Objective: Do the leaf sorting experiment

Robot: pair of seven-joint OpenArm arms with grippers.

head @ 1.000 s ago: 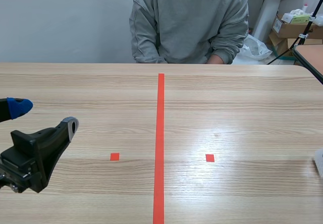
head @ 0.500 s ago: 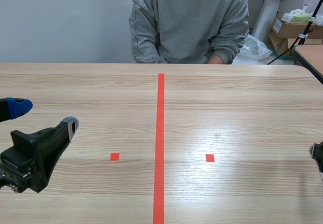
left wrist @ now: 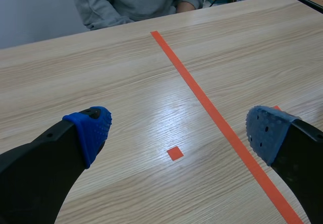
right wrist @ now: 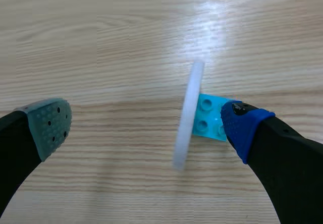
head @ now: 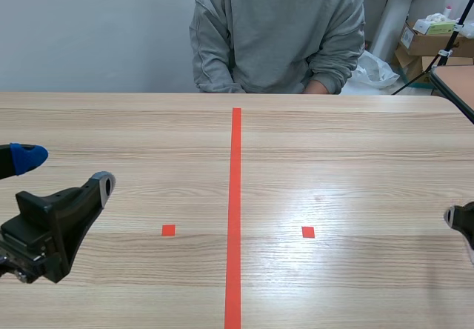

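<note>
In the right wrist view a thin white plate stands on edge on a small cyan studded brick on the wooden table. It looks blurred. My right gripper is open around it, the plate and brick close to the blue-padded finger and far from the grey-green pad. I cannot tell whether the blue pad touches the brick. In the scene view only a bit of the right arm shows at the right edge. My left gripper hangs open over the table's left side, holding nothing.
A person in a grey sweatshirt sits across the table, hands below its far edge. An orange-red tape line runs down the middle, with small squares either side. Boxes and a stand sit at the back right.
The right gripper has gone from shut to open. At the scene's right edge a pale object gave way to a black part of the right arm. The left arm has not moved.
</note>
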